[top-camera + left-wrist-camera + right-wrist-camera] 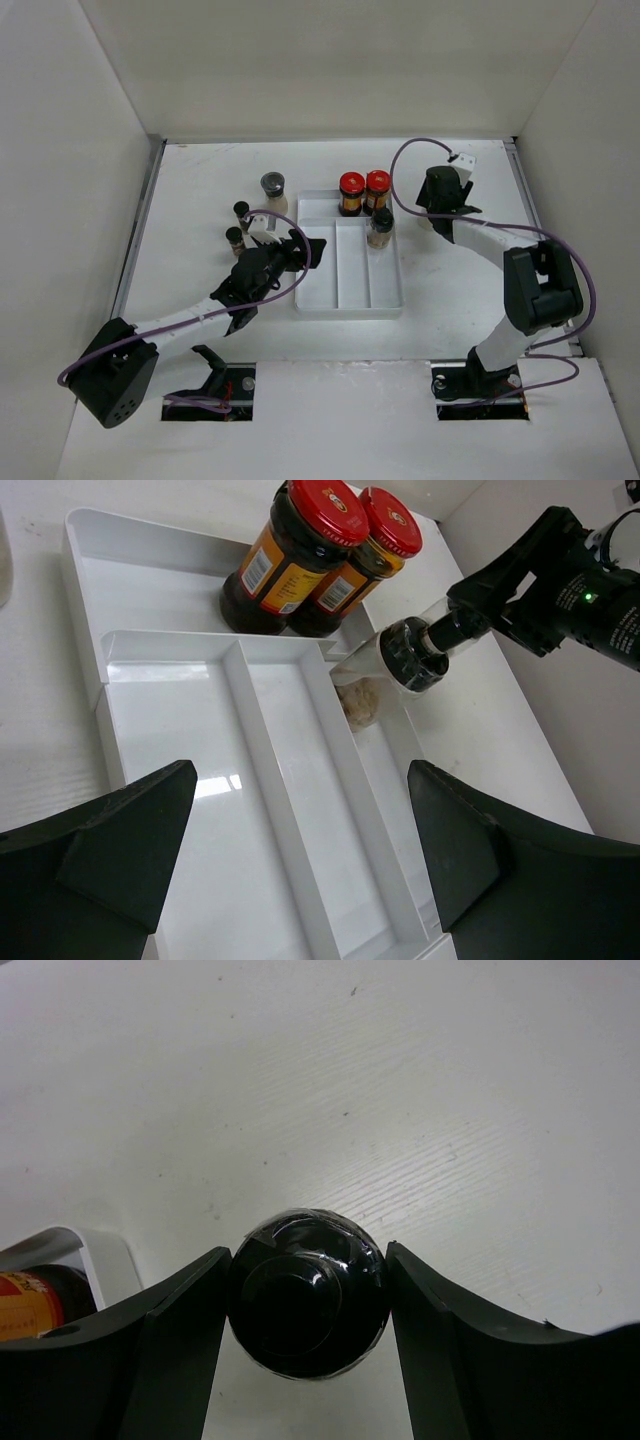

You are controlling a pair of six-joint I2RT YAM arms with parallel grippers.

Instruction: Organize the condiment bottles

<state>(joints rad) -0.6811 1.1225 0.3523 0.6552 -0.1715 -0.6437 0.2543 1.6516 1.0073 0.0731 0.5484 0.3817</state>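
Right wrist view: what has the right pincer got?

Its fingers are closed in on the cap of a slim black-capped bottle, one on each side, with no gap that I can make out. The cap's round top faces that camera.

Where does the bottle stand?

Outside the white tray, over the tabletop to its right. Its long axis runs straight down from between the fingertips. The base is beside the tray, not on its floor. Two red-lidded jars stand just off the pincer's left finger, in the tray's far compartment.

And the left pincer?

Wide open and holding nothing. It hovers over the tray's near compartments, with another black-capped bottle and the red-lidded jars ahead of its fingertips.

What does the coming move turn on?

On the way across to the tray, I'd say. With the grip at the cap, the bottle must first be carried left to the tray. Which compartment is intended I cannot tell.

What else is outside the tray?

A grey-lidded jar and two slim dark bottles stand on the tabletop. They are beside the left pincer's wrist and well apart from the right pincer, so the left arm is the nearer one.
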